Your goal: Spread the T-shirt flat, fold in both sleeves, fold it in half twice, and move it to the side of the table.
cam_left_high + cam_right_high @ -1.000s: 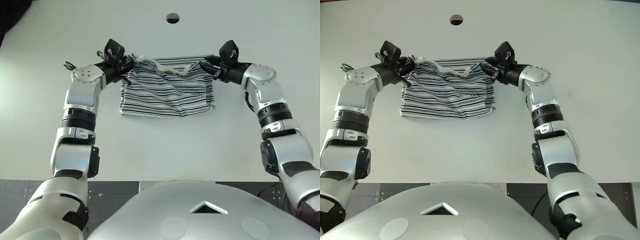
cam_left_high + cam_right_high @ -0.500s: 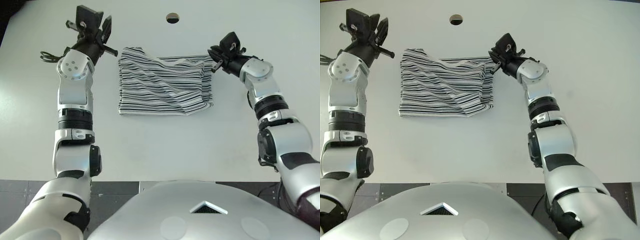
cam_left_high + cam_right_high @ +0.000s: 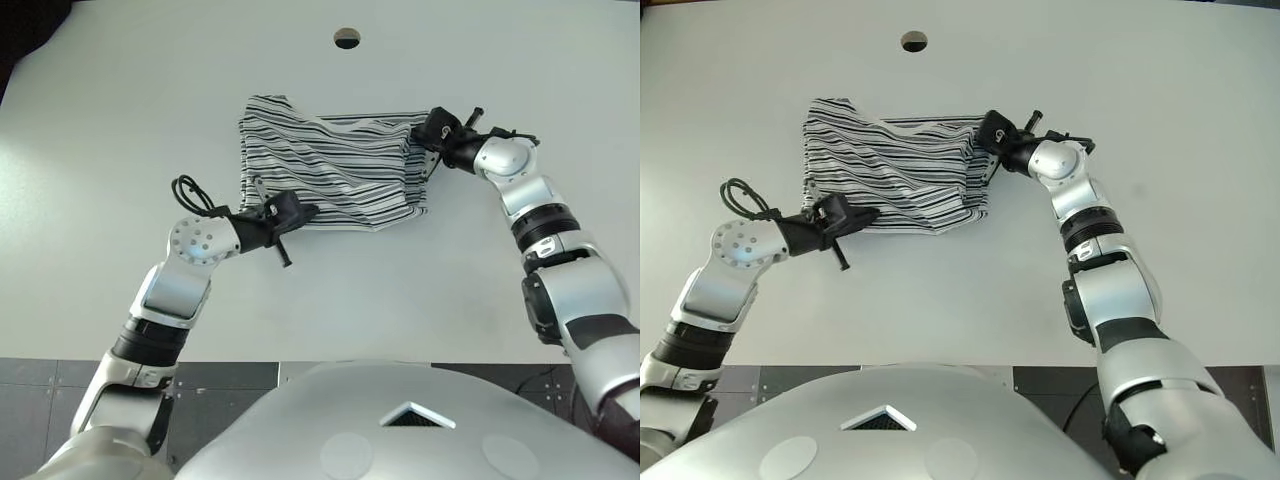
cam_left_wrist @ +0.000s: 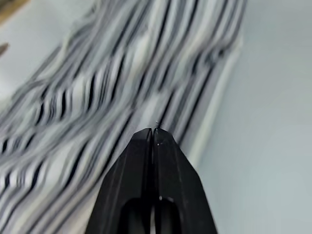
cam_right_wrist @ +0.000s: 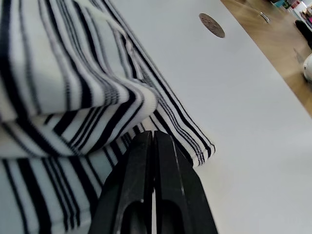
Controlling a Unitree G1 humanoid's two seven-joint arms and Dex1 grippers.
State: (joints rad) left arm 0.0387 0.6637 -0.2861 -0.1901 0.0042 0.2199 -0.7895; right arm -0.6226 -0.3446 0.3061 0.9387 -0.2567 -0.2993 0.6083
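The left gripper is hanging over the striped cloth with its two black fingers pressed flat against each other. No gap is showing between them and nothing is caught there. The left wrist view is giving that closed seam from close up, with the tips lying just inside the shirt's hemmed edge; whether they are touching the fabric cannot be told. The left eye view is placing the same gripper at the near left corner of the T-shirt, with the forearm lying low across the table and a black cable loop standing up behind the wrist.

The right gripper is likewise closed tip to tip and is gripping nothing. Its wrist view is showing the tips beside stacked layers: a rounded fold is bulging above a flatter layer whose banded hem is running out onto the bare tabletop. The head views are putting this gripper at the shirt's far right corner, against its right edge.

The T-shirt is lying folded into a rough, wrinkled rectangle at the middle of the table, towards the far side, with slanting creases crossing its top layer. A round hole in the tabletop is sitting just beyond it. The right wrist view is also catching wooden floor past the table's far edge.
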